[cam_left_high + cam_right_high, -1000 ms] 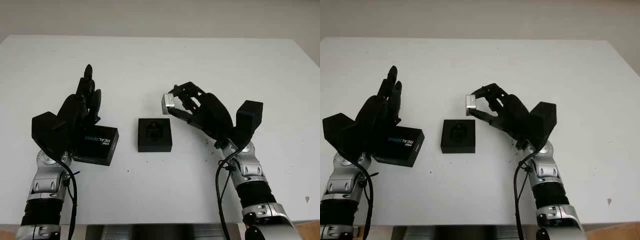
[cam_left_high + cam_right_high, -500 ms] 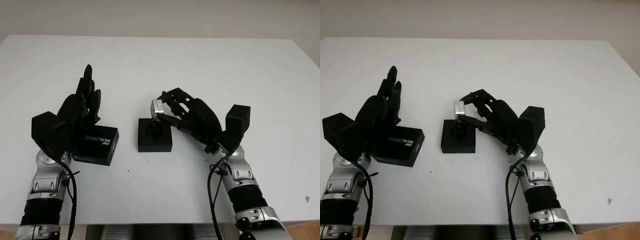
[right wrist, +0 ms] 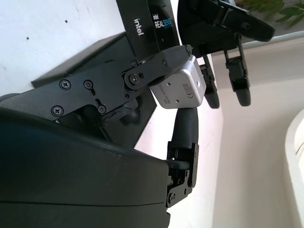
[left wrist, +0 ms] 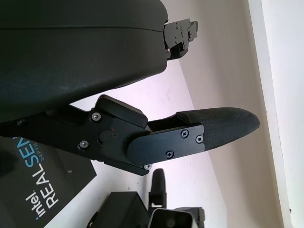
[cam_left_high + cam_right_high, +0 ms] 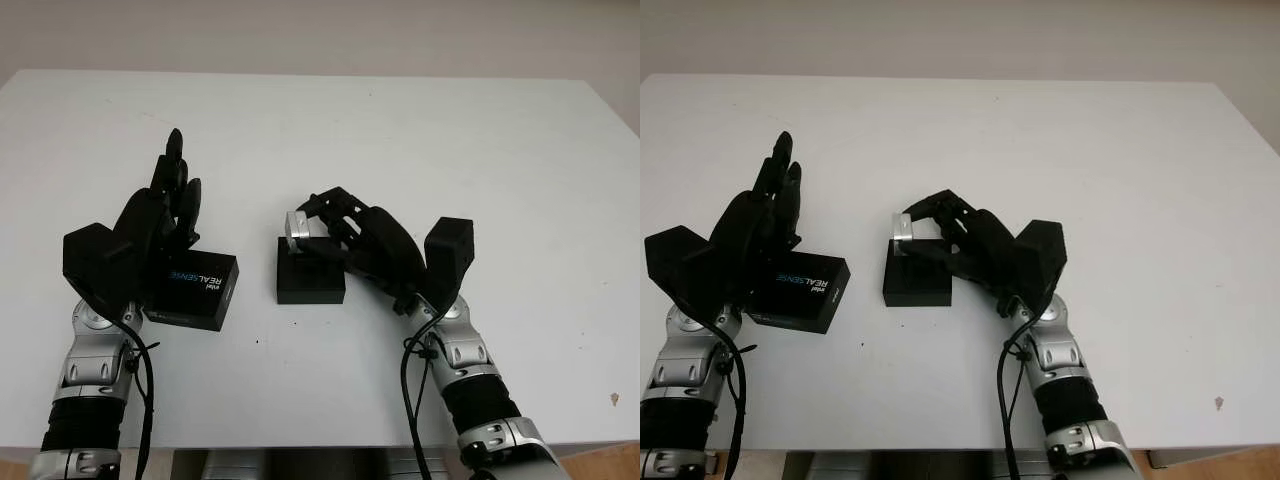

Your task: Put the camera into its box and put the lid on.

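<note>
I see the wide white table [image 5: 400, 130] spread under both arms, and I place everything against the small black open box base [image 5: 310, 280] sitting near its middle.

My left hand [image 5: 150, 230] is the biggest thing near it: it sits well to the left of that box base, holding nothing and open, its fingers pointing away from me toward the far edge of the table. It is positioned over the far-left part of the black rectangular lid printed with "intel REALSENSE" [image 5: 195, 290], but I cannot tell whether it actually touches the lid. The lid lies flat on the table, just left of the box base, with a strip of white table showing between the two.

My right hand [image 5: 345, 235] reaches in from the right side of the box base, its palm and wrist to the right and its fingers curled over the base's far-right part. Those fingers are clamped on the small silver metal block-shaped camera [image 5: 299, 225], which the right wrist view shows pinched between black fingertips [image 3: 156, 66], with a labelled face turned toward the lens. The camera is above the far edge of the box base; I cannot tell whether it touches the base.
</note>
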### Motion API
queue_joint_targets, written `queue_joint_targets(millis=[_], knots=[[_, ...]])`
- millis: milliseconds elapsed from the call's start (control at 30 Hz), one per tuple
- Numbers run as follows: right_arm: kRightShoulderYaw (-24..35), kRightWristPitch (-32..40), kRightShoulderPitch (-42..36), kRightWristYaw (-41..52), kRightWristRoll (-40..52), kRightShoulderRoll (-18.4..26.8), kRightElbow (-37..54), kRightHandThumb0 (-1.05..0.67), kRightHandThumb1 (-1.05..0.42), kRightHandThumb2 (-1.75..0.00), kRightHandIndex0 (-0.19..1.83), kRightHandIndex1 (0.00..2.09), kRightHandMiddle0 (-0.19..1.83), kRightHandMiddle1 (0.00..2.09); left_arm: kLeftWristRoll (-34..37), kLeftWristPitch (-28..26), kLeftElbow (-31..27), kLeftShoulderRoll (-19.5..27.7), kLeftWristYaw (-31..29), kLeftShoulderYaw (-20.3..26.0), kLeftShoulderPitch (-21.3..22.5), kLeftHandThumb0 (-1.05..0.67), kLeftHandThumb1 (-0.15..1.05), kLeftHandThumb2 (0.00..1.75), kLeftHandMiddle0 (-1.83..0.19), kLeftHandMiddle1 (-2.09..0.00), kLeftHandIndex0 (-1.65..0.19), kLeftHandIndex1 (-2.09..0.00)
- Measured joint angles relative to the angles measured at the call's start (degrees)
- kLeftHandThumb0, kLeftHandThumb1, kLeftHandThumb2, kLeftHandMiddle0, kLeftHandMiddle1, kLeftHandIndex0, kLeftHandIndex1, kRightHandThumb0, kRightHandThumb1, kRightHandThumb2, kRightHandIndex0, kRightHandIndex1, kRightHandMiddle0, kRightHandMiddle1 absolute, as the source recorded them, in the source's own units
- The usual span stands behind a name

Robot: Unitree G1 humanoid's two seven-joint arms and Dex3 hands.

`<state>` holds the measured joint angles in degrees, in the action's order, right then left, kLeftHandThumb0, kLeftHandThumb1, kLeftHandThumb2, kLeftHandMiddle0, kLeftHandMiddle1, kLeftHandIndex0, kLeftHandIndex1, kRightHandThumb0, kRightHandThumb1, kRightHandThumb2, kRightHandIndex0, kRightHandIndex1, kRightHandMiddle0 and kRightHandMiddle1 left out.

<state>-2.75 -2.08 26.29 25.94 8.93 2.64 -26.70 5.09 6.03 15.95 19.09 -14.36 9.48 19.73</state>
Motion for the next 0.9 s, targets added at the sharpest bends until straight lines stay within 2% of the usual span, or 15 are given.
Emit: queue_joint_targets(millis=[433, 900], knots=[[-0.8, 2.0, -3.4, -1.6, -1.1, -0.2, 5.9, -0.43, -1.02, -0.05, 0.0, 0.06, 0.22, 1.7, -0.5, -0.4, -0.2, 0.0, 0.4, 0.0, 0.0, -0.91, 1.05, 0.66, 0.19, 0.0, 0.19, 0.0], [-1.7, 2.2, -4.6, -4.3, -3.8, -0.3, 7.6, -0.45, -1.02, -0.05, 0.02, 0.06, 0.23, 1.67, -0.3, -0.8, -1.0, 0.0, 0.0, 0.0, -0.2, -0.89, 1.05, 0.65, 0.19, 0.0, 0.19, 0.0]])
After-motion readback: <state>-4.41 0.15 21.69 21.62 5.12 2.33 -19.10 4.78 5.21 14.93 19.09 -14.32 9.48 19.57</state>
